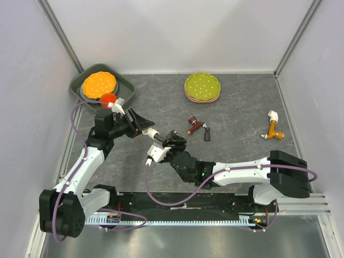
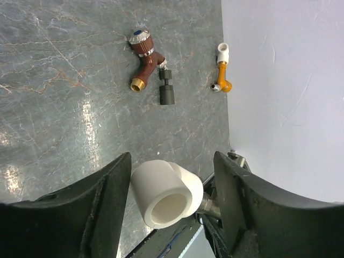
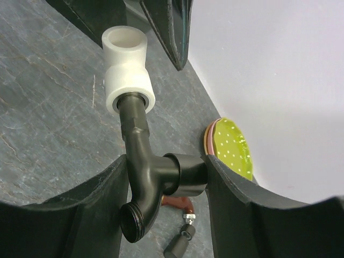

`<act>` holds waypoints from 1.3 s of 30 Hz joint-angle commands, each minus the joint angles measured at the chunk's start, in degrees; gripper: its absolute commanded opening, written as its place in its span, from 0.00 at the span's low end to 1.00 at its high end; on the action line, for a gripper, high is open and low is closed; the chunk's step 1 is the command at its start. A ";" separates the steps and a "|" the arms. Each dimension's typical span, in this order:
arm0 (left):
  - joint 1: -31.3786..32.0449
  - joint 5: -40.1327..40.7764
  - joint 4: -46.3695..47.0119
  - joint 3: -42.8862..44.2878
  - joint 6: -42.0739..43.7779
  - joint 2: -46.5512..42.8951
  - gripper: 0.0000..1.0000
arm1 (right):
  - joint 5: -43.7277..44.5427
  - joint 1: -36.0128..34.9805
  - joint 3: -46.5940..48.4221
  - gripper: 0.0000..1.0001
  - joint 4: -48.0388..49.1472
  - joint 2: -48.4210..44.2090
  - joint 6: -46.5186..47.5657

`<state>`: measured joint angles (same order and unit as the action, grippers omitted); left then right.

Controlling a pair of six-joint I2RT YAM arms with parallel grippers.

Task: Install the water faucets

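My right gripper (image 1: 173, 141) (image 3: 166, 172) is shut on the dark grey bent tap (image 1: 167, 140) (image 3: 142, 161) and holds it above the table. A white elbow fitting (image 1: 151, 133) (image 3: 124, 70) sits on the tap's threaded end. My left gripper (image 1: 142, 124) (image 2: 172, 177) is open with its jaws on either side of the elbow (image 2: 165, 193); the elbow lies against the left finger, with a gap to the right one. A reddish-brown tap (image 1: 194, 126) (image 2: 144, 59) lies on the table beyond.
A small dark handle piece (image 1: 207, 134) (image 2: 166, 88) lies by the brown tap. An orange tap with a white elbow (image 1: 274, 128) (image 2: 221, 72) lies at the right. Green dotted plates (image 1: 202, 87) are at the back, and a tray (image 1: 124, 88) with an orange plate at the back left.
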<state>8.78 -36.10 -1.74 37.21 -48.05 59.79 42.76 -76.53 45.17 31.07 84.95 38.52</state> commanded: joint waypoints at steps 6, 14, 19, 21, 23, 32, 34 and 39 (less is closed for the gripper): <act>1.07 -1.70 0.07 2.69 2.61 0.33 0.61 | 9.88 -2.83 3.87 0.00 13.84 4.52 11.92; 1.59 -2.92 0.07 3.13 2.88 0.41 0.34 | 13.48 -3.71 4.67 0.00 19.38 8.13 16.94; 1.86 -3.19 1.03 2.96 2.96 -0.20 0.02 | 13.14 -3.80 5.54 0.00 16.06 7.96 11.68; 1.86 -3.02 1.56 2.52 2.26 -1.07 0.02 | 12.09 -3.71 5.81 0.00 13.77 6.64 5.71; 1.86 -2.58 3.93 1.73 1.56 -1.78 0.02 | 9.98 -3.19 5.98 0.00 9.99 5.24 0.79; 1.86 -3.37 8.24 -0.12 -0.55 -3.80 0.02 | -2.39 3.57 4.67 0.00 -0.83 -1.62 -34.27; 1.86 -3.71 9.12 -0.47 -0.73 -4.07 0.02 | -5.66 5.33 3.35 0.00 -1.27 -3.20 -43.29; 1.86 -4.16 9.82 -0.56 -0.90 -4.24 0.02 | -15.95 10.61 0.89 0.00 0.22 -4.88 -52.76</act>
<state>9.82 -32.45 1.45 36.21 -46.57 58.06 35.99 -69.41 47.05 26.35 82.41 4.67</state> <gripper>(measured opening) 0.507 0.615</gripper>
